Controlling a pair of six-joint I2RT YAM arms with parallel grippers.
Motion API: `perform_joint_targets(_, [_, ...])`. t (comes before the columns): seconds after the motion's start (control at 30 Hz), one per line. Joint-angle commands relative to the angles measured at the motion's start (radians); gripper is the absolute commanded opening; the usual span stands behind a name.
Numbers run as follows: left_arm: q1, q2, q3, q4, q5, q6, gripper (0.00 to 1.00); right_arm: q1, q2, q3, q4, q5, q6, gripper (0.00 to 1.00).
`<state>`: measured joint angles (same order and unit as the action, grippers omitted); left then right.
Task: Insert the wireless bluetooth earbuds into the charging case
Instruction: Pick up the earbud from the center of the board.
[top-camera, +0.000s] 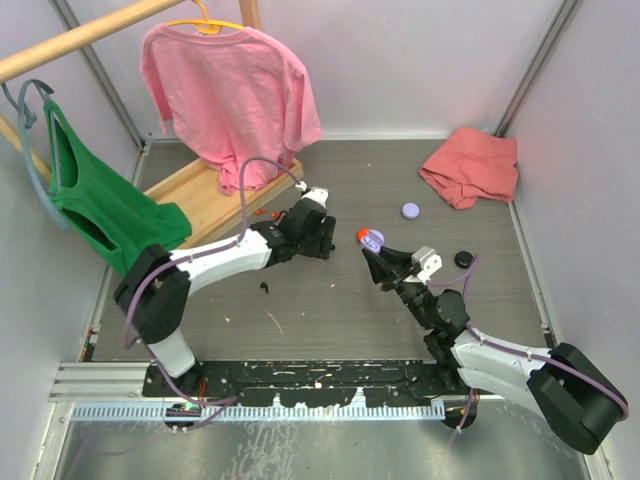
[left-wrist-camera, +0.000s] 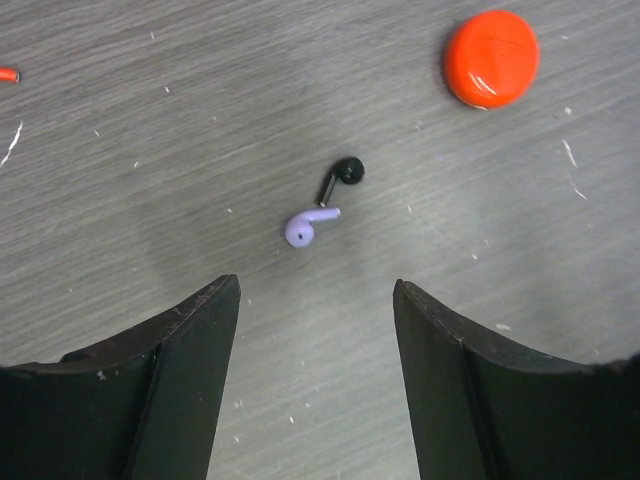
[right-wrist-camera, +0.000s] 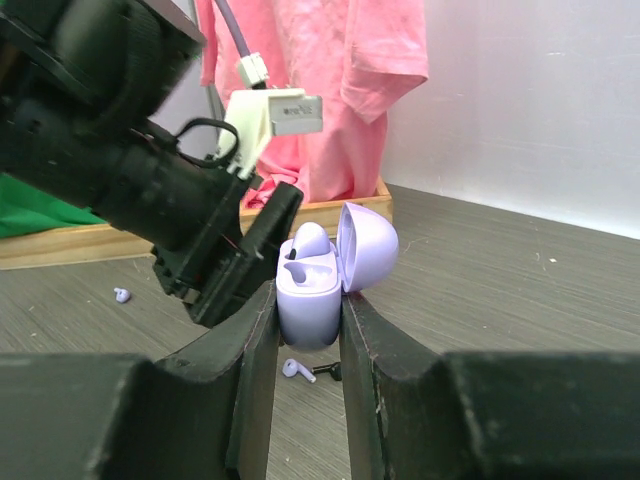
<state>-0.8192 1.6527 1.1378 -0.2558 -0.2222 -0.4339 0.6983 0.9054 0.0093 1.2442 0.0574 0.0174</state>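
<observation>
Right gripper (right-wrist-camera: 308, 305) pinches the open lilac charging case (right-wrist-camera: 318, 275) (seated earbud (right-wrist-camera: 310, 240) inside) as left gripper (left-wrist-camera: 315, 292), jaws spread, hovers over a loose lilac earbud (left-wrist-camera: 303, 228) just beside a black earbud (left-wrist-camera: 342, 175) on the table (left-wrist-camera: 120, 180).

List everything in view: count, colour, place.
Open case: one, lilac, in right hand, one lilac earbud seated.
Round cases: three, lilac, black, orange-red, on table.
Loose earbuds: at least three, on table: lilac and black under left hand, another lilac apart.
T-shirt: one, pink, hanging rear.
Top: one, green, hanging left.
Cloth: one, salmon, rear right.
Rack: one, wooden, rear left.
Left hand: open, over loose earbuds.
Right hand: shut on open case.
</observation>
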Motion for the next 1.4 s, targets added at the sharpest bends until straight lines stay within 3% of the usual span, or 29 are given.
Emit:
perform_joint_targets(0.0, [0.026,0.081,0.104,-0.016,-0.076,0.006,0.64,0.004,-0.002,-0.048,0.069,0.038,-0.019,0.02])
perform_joint_targets(0.63, [0.057,0.356,0.314,-0.180,-0.162,0.066,0.64,0.005,0.006,-0.043,0.059,0.035,-0.027,0.02])
perform_joint_targets(1.37, [0.006,0.303,0.215,-0.217,-0.124,0.033,0.68,0.004,0.015,-0.040,0.052,0.033,-0.026,0.02])
